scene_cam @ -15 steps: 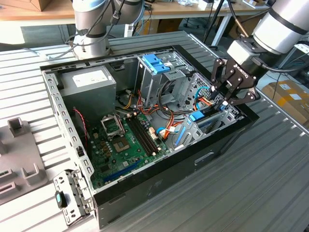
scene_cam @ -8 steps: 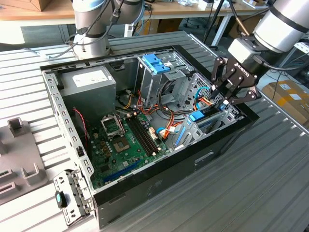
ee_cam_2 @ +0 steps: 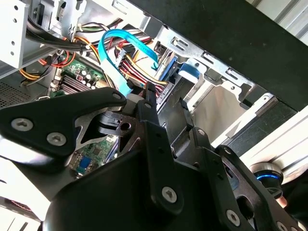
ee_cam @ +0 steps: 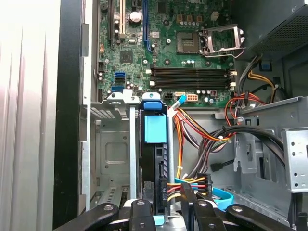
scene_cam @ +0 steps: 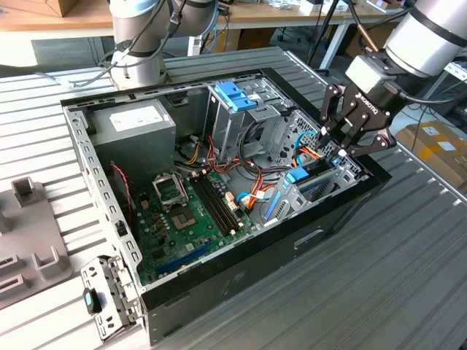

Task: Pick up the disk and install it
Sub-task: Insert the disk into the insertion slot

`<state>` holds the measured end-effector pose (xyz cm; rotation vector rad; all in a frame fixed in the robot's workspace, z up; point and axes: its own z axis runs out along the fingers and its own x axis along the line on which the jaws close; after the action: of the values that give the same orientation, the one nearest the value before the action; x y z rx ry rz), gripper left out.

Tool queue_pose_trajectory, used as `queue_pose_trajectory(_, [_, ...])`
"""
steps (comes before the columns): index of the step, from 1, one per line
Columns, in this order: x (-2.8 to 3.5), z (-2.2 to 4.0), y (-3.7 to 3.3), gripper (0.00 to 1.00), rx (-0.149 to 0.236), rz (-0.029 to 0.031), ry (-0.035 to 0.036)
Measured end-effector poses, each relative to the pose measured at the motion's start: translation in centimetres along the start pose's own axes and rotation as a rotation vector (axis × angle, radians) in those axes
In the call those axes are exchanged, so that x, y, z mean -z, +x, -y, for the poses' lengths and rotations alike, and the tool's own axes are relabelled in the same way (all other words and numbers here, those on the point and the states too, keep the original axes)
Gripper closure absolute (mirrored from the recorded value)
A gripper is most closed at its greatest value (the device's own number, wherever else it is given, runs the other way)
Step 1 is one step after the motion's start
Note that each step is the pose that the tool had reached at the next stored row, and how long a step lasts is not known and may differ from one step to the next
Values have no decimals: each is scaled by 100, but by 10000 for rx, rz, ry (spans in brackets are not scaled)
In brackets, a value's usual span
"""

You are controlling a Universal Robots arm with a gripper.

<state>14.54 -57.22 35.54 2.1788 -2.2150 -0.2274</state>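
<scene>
Exterior view: open computer case (scene_cam: 241, 270) lies on ribbed grey metal table (scene_cam: 408, 277); wooden benches behind. Gripper (scene_cam: 343, 143) hangs over case's drive-bay corner.

Second wrist view: fingers (ee_cam_2: 149, 103) slightly apart, clamped on nothing, above bay.

First wrist view: disk (ee_cam: 155, 163) sits edge-up in case's drive bay (ee_cam: 111, 154), blue rail tab beside motherboard (ee_cam: 168, 48).

we see the open computer case (scene_cam: 241, 292) lying on the slatted table (scene_cam: 408, 248). in the exterior view, the power supply (scene_cam: 135, 127) sits at the case's far left, the motherboard (scene_cam: 190, 211) in front of it, the drive cage (scene_cam: 237, 102) to their right. the gripper (scene_cam: 341, 146) hangs over the case's right end, above the disk (ee_cam: 155, 144) standing in its bay (ee_cam: 113, 144) beside the cables (ee_cam: 202, 134).
</scene>
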Motion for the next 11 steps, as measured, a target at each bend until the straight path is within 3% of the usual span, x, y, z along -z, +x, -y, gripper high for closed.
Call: queue_pose_trajectory(11, [66, -8, -6, 64, 1, 6, 0])
